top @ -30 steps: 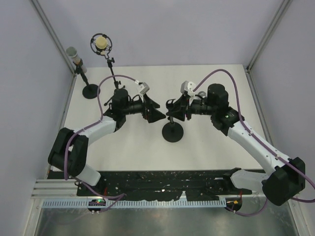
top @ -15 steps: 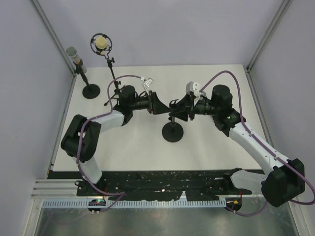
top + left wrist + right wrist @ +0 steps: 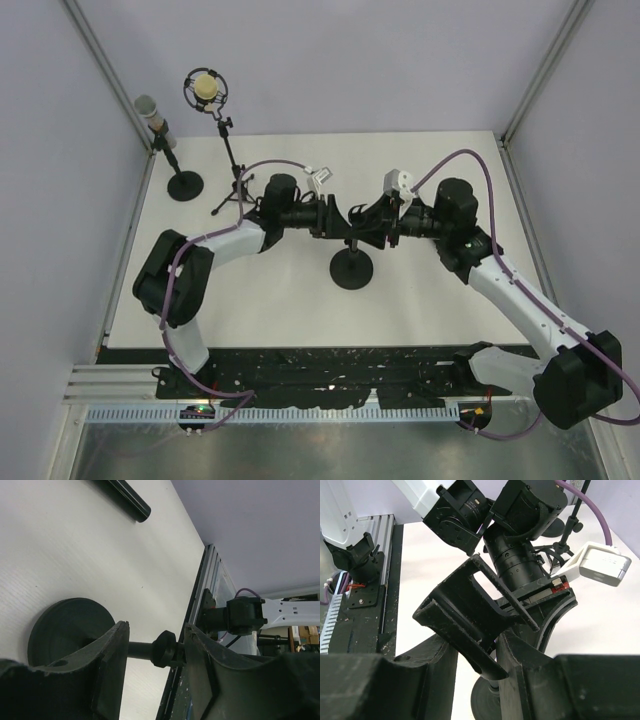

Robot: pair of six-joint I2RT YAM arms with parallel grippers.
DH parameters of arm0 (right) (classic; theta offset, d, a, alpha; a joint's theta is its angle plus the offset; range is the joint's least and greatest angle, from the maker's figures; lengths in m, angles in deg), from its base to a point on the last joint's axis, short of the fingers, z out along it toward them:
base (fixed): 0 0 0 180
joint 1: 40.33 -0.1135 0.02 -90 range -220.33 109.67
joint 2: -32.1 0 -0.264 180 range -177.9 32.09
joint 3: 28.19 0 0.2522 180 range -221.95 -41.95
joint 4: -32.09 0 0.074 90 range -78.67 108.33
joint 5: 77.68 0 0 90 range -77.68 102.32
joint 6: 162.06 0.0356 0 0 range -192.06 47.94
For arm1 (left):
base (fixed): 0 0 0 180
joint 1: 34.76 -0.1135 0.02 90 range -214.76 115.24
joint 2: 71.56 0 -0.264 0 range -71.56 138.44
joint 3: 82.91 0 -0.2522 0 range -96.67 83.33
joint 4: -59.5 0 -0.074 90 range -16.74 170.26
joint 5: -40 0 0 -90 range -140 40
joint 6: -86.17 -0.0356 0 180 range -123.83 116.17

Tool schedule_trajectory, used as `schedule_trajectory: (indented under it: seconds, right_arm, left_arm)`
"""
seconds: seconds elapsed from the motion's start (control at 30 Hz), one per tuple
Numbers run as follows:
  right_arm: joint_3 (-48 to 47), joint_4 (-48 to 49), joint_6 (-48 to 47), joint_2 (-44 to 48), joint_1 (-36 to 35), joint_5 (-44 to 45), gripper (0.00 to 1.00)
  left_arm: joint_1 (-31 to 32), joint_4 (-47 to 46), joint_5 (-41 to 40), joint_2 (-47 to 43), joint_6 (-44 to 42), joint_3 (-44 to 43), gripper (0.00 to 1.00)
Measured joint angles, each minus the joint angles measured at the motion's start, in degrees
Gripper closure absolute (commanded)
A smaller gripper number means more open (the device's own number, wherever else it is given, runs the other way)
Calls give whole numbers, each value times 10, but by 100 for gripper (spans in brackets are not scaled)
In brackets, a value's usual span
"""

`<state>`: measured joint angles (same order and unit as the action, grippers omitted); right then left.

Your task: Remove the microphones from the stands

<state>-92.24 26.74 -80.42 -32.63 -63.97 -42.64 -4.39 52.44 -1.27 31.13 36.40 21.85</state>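
Worktop (image 3: 75, 555) white, matt, faintly grained. Stand base (image 3: 60, 625) matt black; stand clip (image 3: 470, 615) matt black plastic, ribbed; rod (image 3: 140, 650) smooth, slight sheen. Left fingers (image 3: 112, 670) matt black plastic, rough edges. Cable (image 3: 462, 152) glossy purple.

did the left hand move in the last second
Yes. The left hand moved right in the top view, closing on the round-base stand, which stayed put. Its fingers now straddle the post.

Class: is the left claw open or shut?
Open: in its wrist view the left claw has its fingers standing well apart, with the stand's post between them.
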Motion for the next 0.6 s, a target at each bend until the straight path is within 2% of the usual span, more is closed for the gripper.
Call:
schedule_trajectory:
  seconds: [0.27,0.4,0.6]
  right_arm:
    - [10,9,2,6,1,7,72]
    - [13,12,4,9,2,12,74]
    - [14,14,3,9,2,14,74]
  left_arm:
    - [12,61,-21,0,-7,-23,77]
    - [15,82,-28,-2,-14,-34,98]
    - [18,126,-50,-3,-19,-61,100]
